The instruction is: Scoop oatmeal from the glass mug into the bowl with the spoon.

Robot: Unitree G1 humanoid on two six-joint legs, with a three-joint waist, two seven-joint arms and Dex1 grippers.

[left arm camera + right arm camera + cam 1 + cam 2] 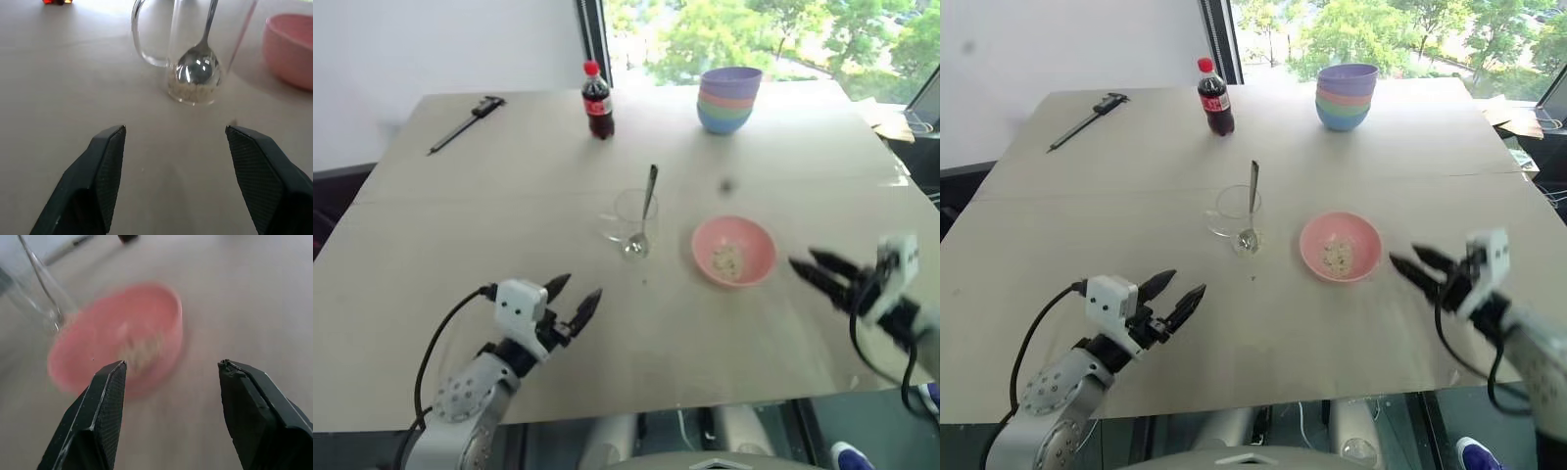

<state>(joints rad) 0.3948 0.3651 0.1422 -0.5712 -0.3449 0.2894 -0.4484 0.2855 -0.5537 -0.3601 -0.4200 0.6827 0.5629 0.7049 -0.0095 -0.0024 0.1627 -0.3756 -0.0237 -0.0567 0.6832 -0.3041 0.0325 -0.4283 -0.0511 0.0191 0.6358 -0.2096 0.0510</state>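
The clear glass mug (632, 224) stands upright at the table's middle, with the silver spoon (647, 201) propped inside it, handle leaning away from me. A thin layer of oatmeal (191, 91) lies at the mug's bottom under the spoon. To its right sits the pink bowl (734, 251) with a small heap of oatmeal (728, 259) in it. My left gripper (573, 299) hovers open near the table's front edge, short of the mug, holding nothing. My right gripper (811, 266) is open and empty just right of the bowl, pointing at it.
A cola bottle (597, 101) with a red cap stands at the back. A stack of pastel bowls (730, 99) is at the back right. A dark caliper (465, 123) lies at the back left. The table's front edge (656, 406) runs below my grippers.
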